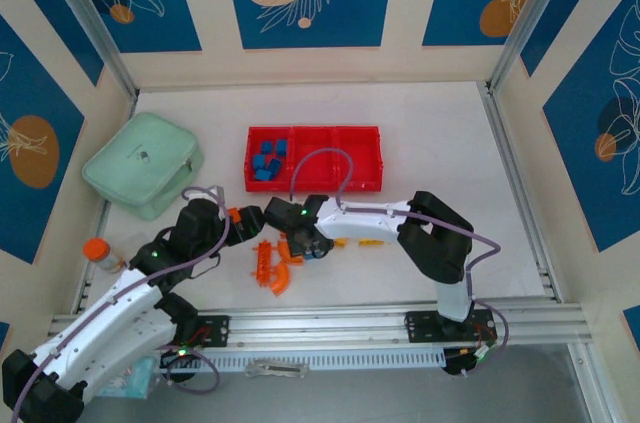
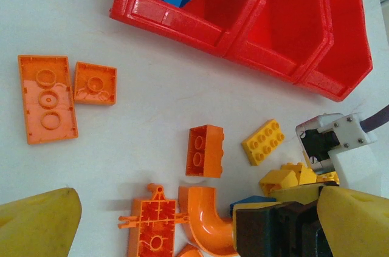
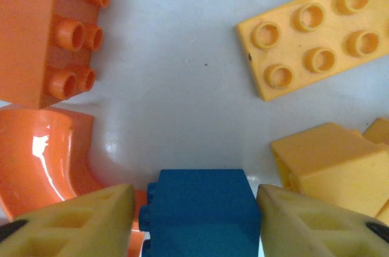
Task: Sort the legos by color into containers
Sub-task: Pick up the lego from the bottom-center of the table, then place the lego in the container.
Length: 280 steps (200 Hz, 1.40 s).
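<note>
Right gripper [image 3: 196,196] of mine sits narrow around the blue lego [image 3: 197,217] on the near table [image 3: 182,87], pinching or not I cannot tell, and the orange curved lego [image 3: 42,147] left and yellow lego [image 3: 328,160] right crowd it, so I could drag one.

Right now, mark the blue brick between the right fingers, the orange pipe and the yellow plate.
blue brick [image 3: 200,208]: right wrist view, top face.
orange pipe [image 3: 36,154]: right wrist view, glossy bend.
yellow plate [image 3: 316,32]: right wrist view, studded top.
</note>
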Motion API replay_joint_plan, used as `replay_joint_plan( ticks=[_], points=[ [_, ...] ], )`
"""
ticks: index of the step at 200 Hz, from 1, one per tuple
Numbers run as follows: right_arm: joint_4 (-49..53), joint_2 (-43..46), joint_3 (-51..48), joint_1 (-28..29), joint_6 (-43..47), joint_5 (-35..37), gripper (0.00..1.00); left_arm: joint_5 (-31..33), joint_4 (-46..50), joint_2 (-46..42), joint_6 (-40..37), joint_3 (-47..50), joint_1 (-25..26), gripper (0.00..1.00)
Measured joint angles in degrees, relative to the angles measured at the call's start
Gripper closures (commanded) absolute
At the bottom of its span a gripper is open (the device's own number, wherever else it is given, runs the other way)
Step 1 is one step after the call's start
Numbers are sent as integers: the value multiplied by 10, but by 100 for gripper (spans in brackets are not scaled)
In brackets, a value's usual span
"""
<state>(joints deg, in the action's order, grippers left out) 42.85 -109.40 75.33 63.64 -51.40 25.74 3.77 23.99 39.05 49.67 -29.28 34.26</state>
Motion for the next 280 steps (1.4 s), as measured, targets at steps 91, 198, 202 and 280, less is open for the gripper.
replay_joint_plan(
  ticks=[91, 198, 202, 280],
  points=[
    [0, 12, 0, 0, 13, 3, 58, 10, 9, -19, 0, 1, 0, 1],
    [-15, 59, 111, -67, 119, 35, 58, 39, 47, -23, -31, -44, -19, 1],
    [-19, 54, 120, -71, 124, 36, 58, 39, 49, -23, -33, -46, -22, 1],
    [-63, -115, 300, -118, 216, 24, 58, 27, 61, -10, -57, -63, -85, 1]
  ],
)
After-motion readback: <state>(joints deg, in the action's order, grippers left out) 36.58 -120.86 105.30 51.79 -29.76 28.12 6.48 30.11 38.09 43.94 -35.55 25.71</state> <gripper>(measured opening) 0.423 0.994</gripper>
